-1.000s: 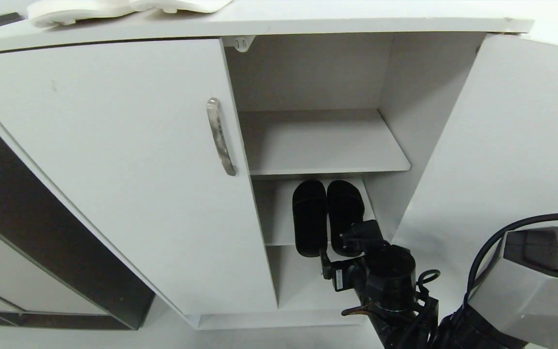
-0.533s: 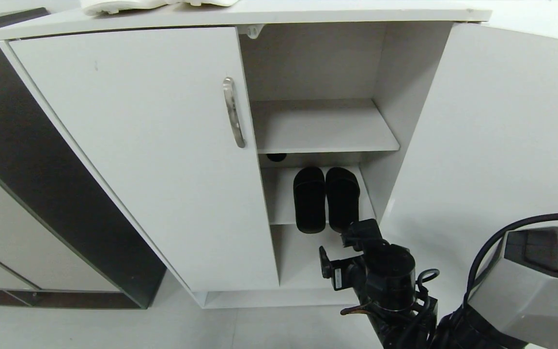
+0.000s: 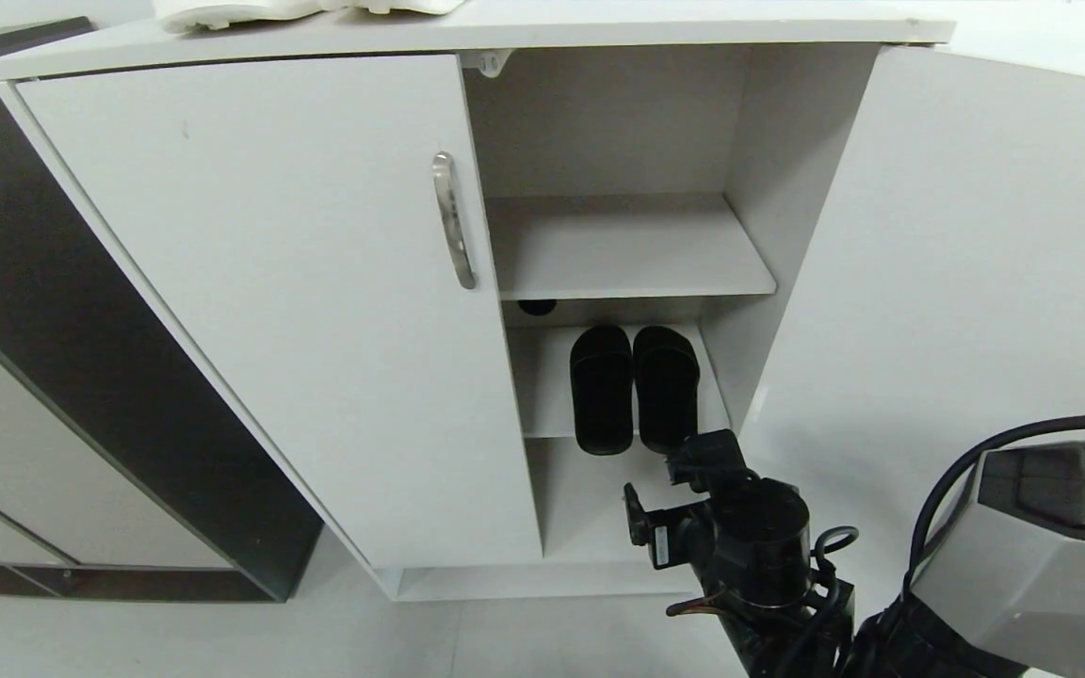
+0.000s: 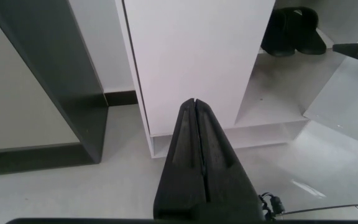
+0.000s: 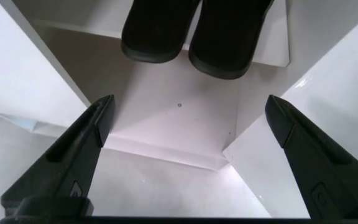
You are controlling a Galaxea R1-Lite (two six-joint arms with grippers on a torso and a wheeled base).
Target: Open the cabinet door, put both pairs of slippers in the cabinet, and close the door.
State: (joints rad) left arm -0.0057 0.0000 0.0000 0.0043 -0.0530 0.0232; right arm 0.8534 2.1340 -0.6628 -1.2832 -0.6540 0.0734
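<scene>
A: Where are the black slide slippers (image 3: 635, 388)?

B: Side by side on the middle shelf (image 3: 547, 386) of the white cabinet (image 3: 599, 33), touching along their inner edges. Their near ends stick out a little past the shelf's front edge.

A: And the doors?

B: The flat white right-hand door (image 3: 957, 282) is swung wide open. The white left-hand door (image 3: 269, 301) is closed, with a slim metal bar handle (image 3: 453, 221) near its inner edge.

A: The arms?

B: The right gripper (image 5: 191, 102) hangs low in front of the open half, just below the slippers' near ends and facing the bottom compartment (image 3: 590, 508). Its jaws stand wide apart with nothing between them. The left gripper (image 4: 194, 107) hangs above the pale floor (image 4: 123, 180) before the closed door, its jaws pressed together on nothing.

A: Anything else inside?

B: A bare white upper shelf (image 3: 627, 250). Just under it, at the back, there is a small dark rounded shape (image 3: 536, 306); I cannot tell what it is.

A: Around the cabinet?

B: A pale, lumpy white object (image 3: 298, 8) lies on the cabinet's top, cut off by the picture edge. A dark grey panel (image 3: 53, 311) stands beside the cabinet, on the closed door's side.
</scene>
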